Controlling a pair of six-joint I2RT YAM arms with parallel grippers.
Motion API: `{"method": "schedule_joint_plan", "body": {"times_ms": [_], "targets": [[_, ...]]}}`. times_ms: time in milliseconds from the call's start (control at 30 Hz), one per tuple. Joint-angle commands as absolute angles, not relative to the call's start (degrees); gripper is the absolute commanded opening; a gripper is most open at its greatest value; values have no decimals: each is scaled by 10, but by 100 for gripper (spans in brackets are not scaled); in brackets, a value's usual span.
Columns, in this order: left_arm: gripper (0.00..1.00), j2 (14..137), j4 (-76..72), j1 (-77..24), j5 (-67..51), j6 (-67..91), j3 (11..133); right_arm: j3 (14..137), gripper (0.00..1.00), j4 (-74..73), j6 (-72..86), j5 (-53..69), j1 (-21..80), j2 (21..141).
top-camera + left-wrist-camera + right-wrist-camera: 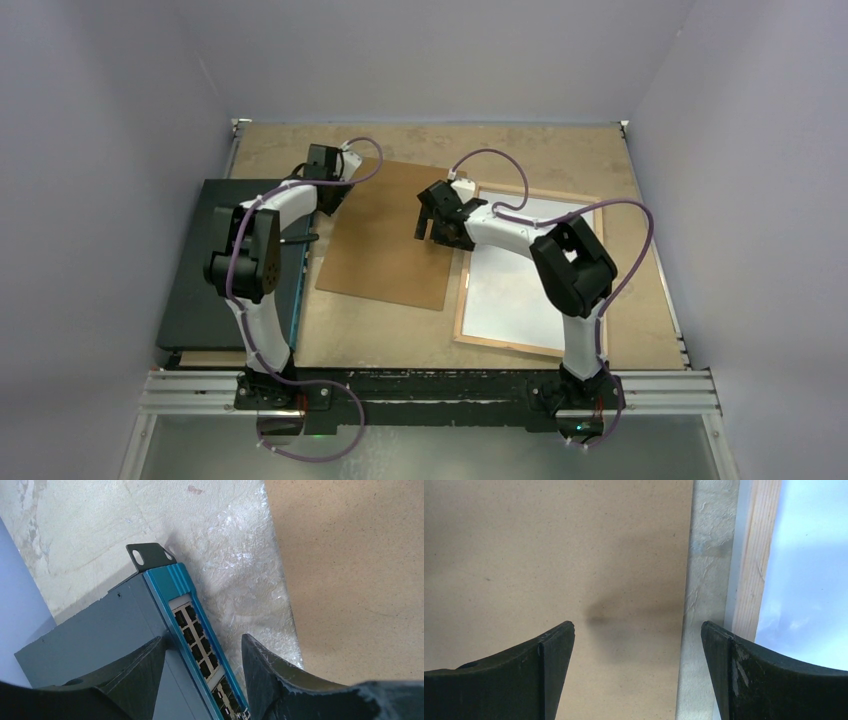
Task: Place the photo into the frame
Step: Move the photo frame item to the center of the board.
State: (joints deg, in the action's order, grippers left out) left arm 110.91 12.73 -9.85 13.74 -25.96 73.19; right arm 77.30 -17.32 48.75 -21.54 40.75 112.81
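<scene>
2 claws hang over the tabletop [560,150]. The right claw [638,630] is spread wide with nothing between its fingers. It is above the right edge of the brown backing board [385,240], which lies flat and slightly askew at the tabletop's middle. Just beside that edge, past a bare strip of tabletop, lies the frame [755,555], wood back up, on the right half of the tabletop. A pale sheet fills its opening; what that sheet is I cannot tell. The left claw [202,645] is half spread astride the teal port face of a dark network switch [205,270] at the left edge. Whether it grips I cannot tell.
</scene>
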Motion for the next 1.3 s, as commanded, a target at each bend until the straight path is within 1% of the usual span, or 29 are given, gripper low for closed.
{"method": "schedule_joint_plan", "body": {"times_ms": [0,133,400,500,600,800,1033,1167,1267], "targets": [[55,1132,138,-95,55,-230,716,776,99,-172,506,-213,403,1137],[55,1139,158,-96,6,-214,715,778,99,-158,520,-189,401,1149],[53,1159,157,-107,-13,-213,706,768,99,-148,545,-183,389,1140],[52,1145,135,-134,31,-232,702,754,99,-141,552,-186,388,1130],[53,1112,95,-160,77,-259,687,734,99,-131,558,-187,386,1120],[51,1123,95,-162,129,-284,705,709,99,-115,568,-176,383,1112],[49,1088,97,-156,105,-286,704,701,99,-108,571,-175,382,1110],[44,1070,93,-154,114,-301,727,690,99,-106,577,-178,382,1107],[38,1084,81,-151,143,-324,739,686,99,-105,579,-178,381,1103]]}}
